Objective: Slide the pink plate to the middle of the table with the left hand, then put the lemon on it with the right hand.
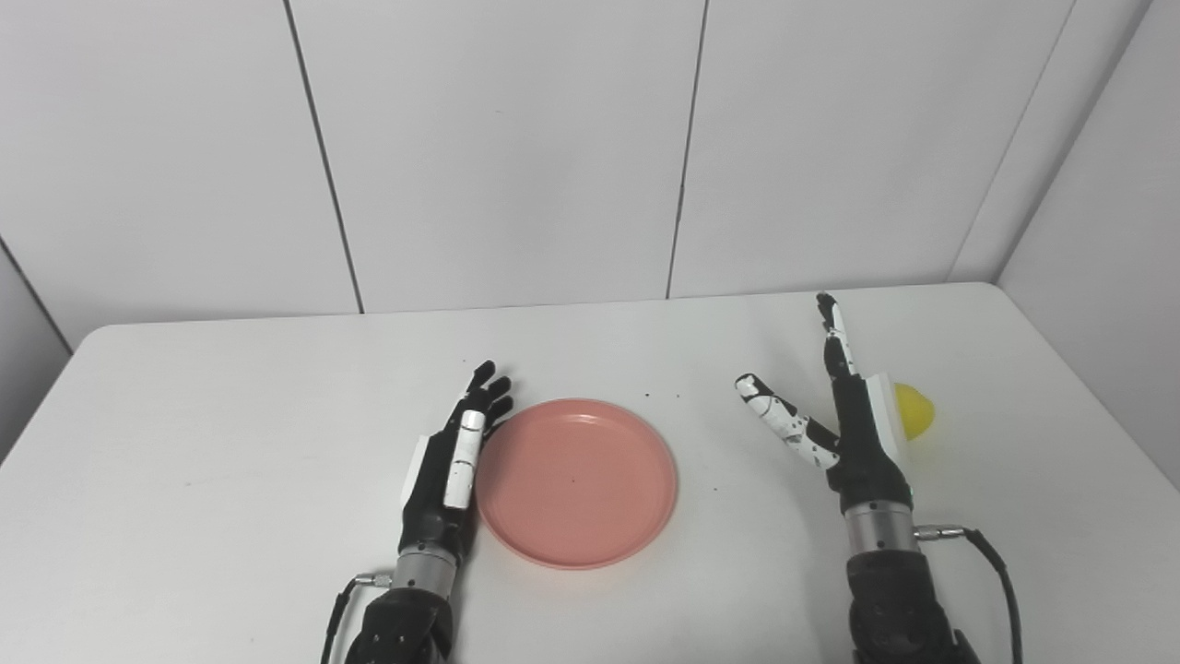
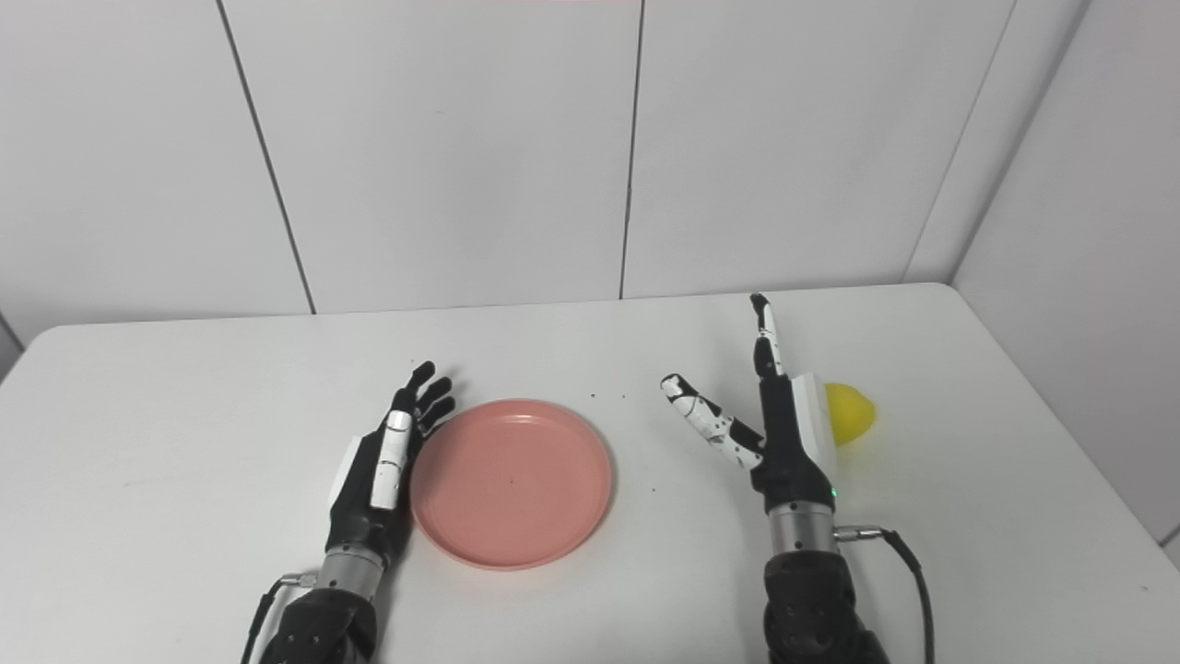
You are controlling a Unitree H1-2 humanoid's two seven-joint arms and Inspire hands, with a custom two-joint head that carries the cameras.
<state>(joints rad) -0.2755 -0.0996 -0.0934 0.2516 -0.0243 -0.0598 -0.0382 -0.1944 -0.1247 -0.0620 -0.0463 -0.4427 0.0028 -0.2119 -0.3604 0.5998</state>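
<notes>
Landmark: pink plate (image 1: 577,481), lying flat and empty on the white table (image 1: 230,443), roughly at the table's middle from left to right.

Left hand (image 1: 452,470): just left of the plate, flat edge turned toward the rim, fingers stretched out and slightly apart, holding nothing. Whether it touches the rim cannot be told; the two are at least very close.

Plate status: judged already near its goal spot, so the sliding step looks finished or nearly so.

Right hand (image 1: 853,424): well to the right of the plate, standing on edge, fingers extended and thumb splayed toward the plate, holding nothing.

Lemon (image 1: 914,410): farthest right of the plate, resting on the table just beyond the back of the right hand, which partly hides it.

Key relation: the lemon lies on the outer side of the right hand, away from its palm and away from the plate. The right hand is far nearer to it than the left.

Next move, judged: the right hand must get its palm round to the lemon's far side, or come down from above, before closing.

Lemon's long axis: cannot be told.
</notes>
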